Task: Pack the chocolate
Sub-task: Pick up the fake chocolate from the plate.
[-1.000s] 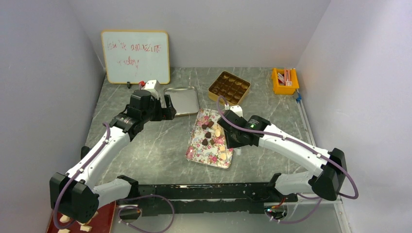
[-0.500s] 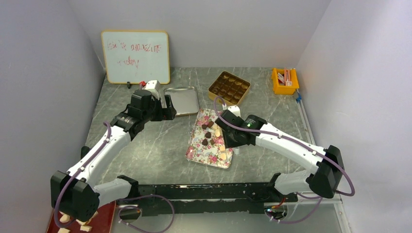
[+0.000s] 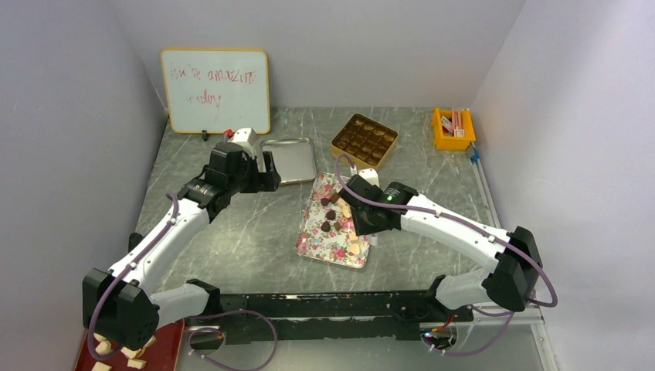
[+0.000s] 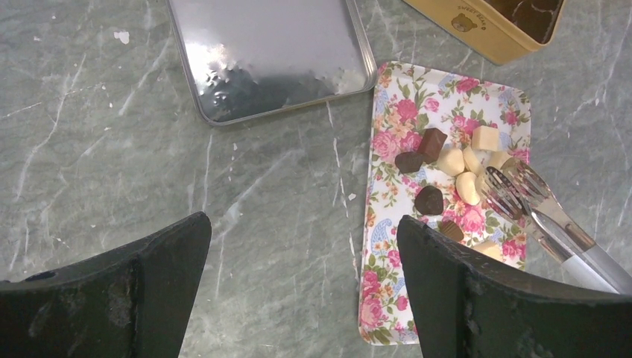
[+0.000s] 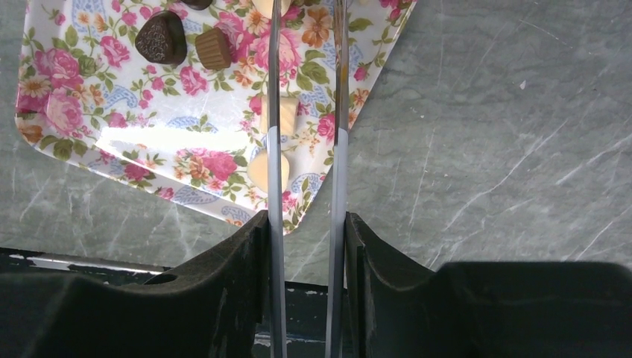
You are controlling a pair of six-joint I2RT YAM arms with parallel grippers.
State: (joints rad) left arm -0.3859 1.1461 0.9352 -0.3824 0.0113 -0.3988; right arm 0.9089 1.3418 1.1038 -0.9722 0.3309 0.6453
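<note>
Pinching metal tongs [image 5: 273, 149], the right claw [image 5: 305, 225] hovers over the floral tray [image 5: 97, 142], chocolate [image 4: 428, 200] lying beside the tong tips.

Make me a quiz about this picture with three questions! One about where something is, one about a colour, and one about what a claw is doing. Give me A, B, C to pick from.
1. Where do the loose chocolates lie?
A) in a blue bowl
B) on the flowered tray
C) in a paper bag

2. What colour is the little bin in the far right corner?
A) orange
B) green
C) purple

3. What is the right claw doing?
A) hanging open and empty
B) squeezing a spoon
C) shut on the metal tongs

Answers:
1 B, the sweets sit on the rose-patterned surface.
2 A, its walls are bright orange.
3 C, two metal blades run out from its grip.
</note>
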